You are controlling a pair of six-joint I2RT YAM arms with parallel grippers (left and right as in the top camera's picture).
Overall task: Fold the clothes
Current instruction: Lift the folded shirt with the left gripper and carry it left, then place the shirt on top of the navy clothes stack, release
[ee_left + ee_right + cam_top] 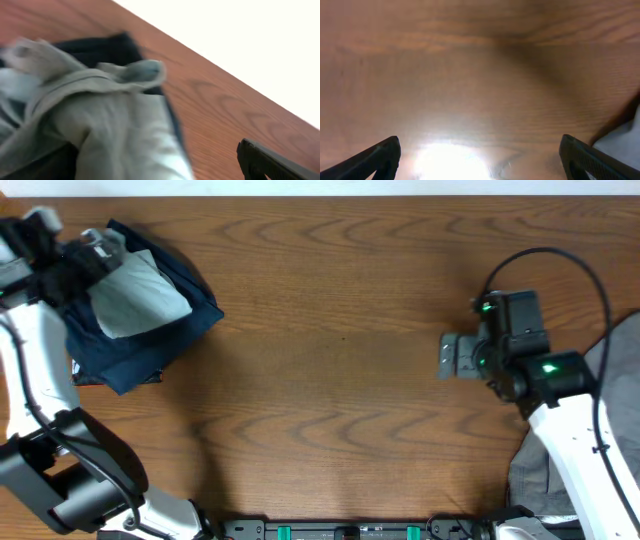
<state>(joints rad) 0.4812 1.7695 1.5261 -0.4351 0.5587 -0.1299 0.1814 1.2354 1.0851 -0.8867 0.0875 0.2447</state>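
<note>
Two garments: crumpled grey cloth (135, 300) atop navy fabric (165, 342); right end effector (447, 357) apart, left end effector (97, 248) open.

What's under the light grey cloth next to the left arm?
A dark blue garment lies under the light grey cloth, sticking out past its edges on the table. Its middle is covered, so anything else there is hidden.

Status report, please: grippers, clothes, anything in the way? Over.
Right gripper open over bare table. Left gripper at grey garment, open. Grey garment crumpled on navy garment, far left. Second grey cloth beside right arm.
</note>
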